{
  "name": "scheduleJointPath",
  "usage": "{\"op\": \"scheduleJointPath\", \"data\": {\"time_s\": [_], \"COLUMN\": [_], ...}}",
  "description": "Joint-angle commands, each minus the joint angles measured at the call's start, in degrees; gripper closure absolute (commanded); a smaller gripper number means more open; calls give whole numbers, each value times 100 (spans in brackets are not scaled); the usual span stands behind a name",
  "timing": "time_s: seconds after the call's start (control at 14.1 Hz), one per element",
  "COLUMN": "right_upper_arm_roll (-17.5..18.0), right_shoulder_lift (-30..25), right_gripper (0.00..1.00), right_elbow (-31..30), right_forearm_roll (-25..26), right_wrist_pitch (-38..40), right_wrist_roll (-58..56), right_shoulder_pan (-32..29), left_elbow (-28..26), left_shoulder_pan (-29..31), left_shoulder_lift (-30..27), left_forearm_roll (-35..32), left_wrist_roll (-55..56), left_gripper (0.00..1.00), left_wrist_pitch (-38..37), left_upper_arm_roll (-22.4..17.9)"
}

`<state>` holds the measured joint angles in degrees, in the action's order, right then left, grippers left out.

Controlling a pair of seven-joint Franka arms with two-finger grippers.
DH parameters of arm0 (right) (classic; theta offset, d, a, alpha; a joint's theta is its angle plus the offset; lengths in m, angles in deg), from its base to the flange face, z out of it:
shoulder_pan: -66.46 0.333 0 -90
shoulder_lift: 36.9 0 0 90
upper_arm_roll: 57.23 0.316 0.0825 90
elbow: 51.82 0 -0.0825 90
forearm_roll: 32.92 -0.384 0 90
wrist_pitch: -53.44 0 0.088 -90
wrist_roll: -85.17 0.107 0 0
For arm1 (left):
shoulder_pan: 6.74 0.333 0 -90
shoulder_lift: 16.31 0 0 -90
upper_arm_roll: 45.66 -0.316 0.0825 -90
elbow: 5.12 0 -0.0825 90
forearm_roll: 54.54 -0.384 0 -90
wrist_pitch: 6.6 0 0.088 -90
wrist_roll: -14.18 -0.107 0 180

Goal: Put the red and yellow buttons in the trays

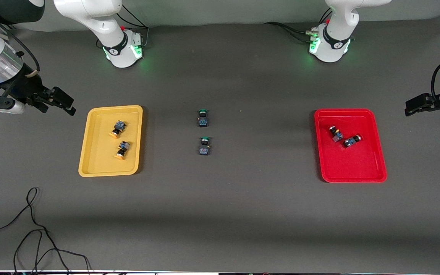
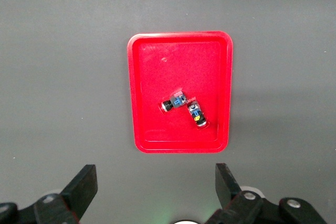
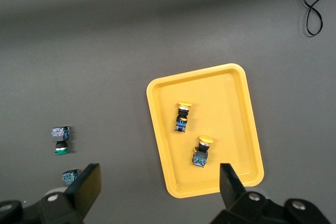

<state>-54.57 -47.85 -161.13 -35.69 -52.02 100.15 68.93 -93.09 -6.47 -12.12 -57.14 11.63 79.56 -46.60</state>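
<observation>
Resting in trays: two yellow buttons (image 1: 118, 129) in the yellow tray (image 1: 90, 152), two red buttons (image 1: 335, 134) in the red tray (image 1: 357, 172).
No legible writing. Left hand (image 2: 155, 192) and right hand (image 3: 157, 187) both spread apart and empty, high above the table; green buttons (image 1: 203, 118) mid-table.
</observation>
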Motion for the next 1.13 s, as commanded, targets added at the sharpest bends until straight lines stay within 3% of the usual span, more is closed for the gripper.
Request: {"op": "scheduleJointPath", "data": {"time_s": [0.0,0.71,1.06], "right_upper_arm_roll": [-28,-72,-151], "right_shoulder_lift": [58,67,260], "right_gripper": [0,0,0], "right_elbow": [85,32,58], "right_forearm_roll": [5,14,13], "right_wrist_pitch": [-106,-230,-353], "right_wrist_roll": [-187,-495,-882], "right_shoulder_pan": [17,17,17], "left_elbow": [95,86,-564], "left_shoulder_pan": [-36,-27,8], "left_shoulder_lift": [-6,-68,-586], "left_forearm_roll": [67,136,374], "left_wrist_roll": [-106,-106,-114], "left_gripper": [0,0,0], "left_wrist_pitch": [-117,-99,261], "left_upper_arm_roll": [-29,-3,-29]}}
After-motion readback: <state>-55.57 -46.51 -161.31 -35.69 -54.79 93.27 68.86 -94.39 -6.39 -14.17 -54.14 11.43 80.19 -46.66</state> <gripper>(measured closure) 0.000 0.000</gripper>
